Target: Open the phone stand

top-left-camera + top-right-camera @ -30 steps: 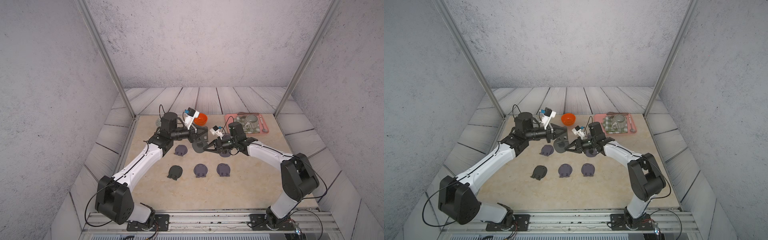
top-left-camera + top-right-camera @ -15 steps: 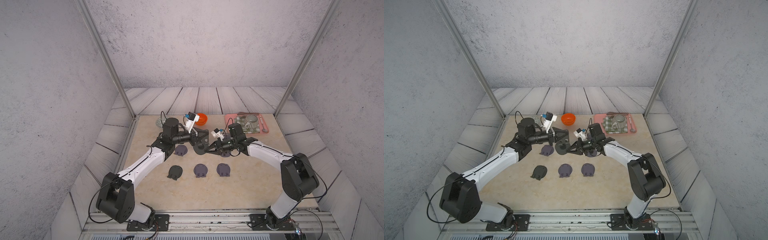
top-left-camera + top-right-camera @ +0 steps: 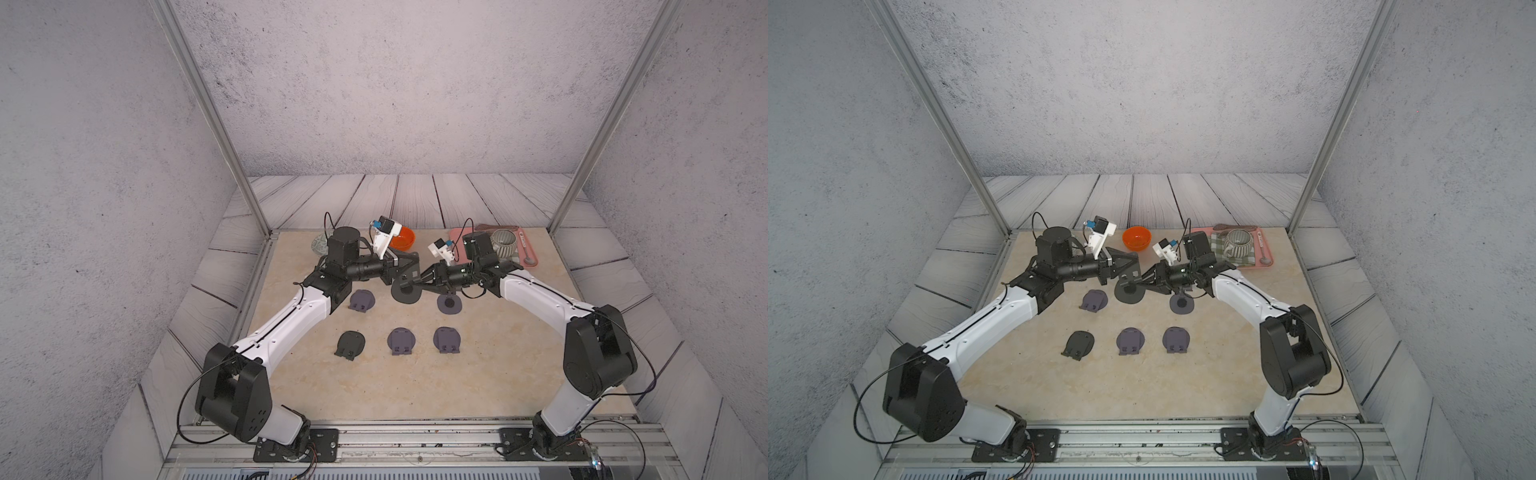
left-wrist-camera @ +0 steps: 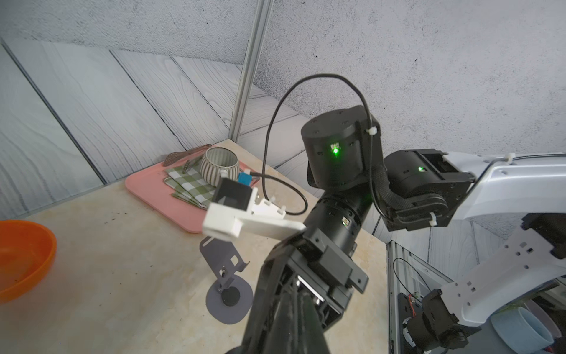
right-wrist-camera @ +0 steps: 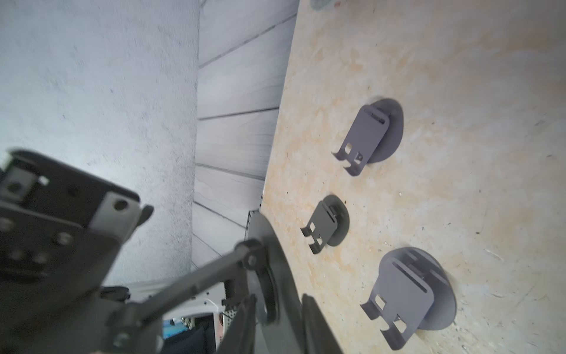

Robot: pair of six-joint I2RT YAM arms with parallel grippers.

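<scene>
— Beige stone tabletop [image 3: 374, 395] inside grey walls [image 3: 104, 166], and your held phone stand [image 3: 405, 293] hangs clear of it, mid-back, between both arms. Your left gripper [image 3: 409, 265] is closed tight on its upright plate [image 3: 1130, 272].

— Your right gripper [image 3: 415, 284] is less certain. From its wrist view the jaws stand part open, straddling the rim of the round base [image 5: 269, 275]. Whether a pad touches the disc, you can't tell from here.

— Then I'd say close low on that rim before you pull. Make the left clamp your anchor and swing the base round the hinge [image 5: 251, 260] in an arc, away from the plate. A straight tug would likely twist the plate out of the left pinch.

— Mind what lies below you. The opened phone stand [image 3: 449, 303] stands on the table just beneath your right gripper's body, and a folded phone stand [image 3: 362, 300] lies near your left forearm.

— At the back you have little room. The orange bowl [image 4: 24, 257] is just beyond the left gripper, and the pink tray [image 4: 153, 193] with its striped mug [image 4: 219, 165] sits close behind the right wrist.

— So work toward the front. A row of folded stands [image 3: 401, 340] lies there, but past it the tabletop is bare up to the rail [image 3: 415, 432]. Both side edges are well apart from your grippers.
</scene>
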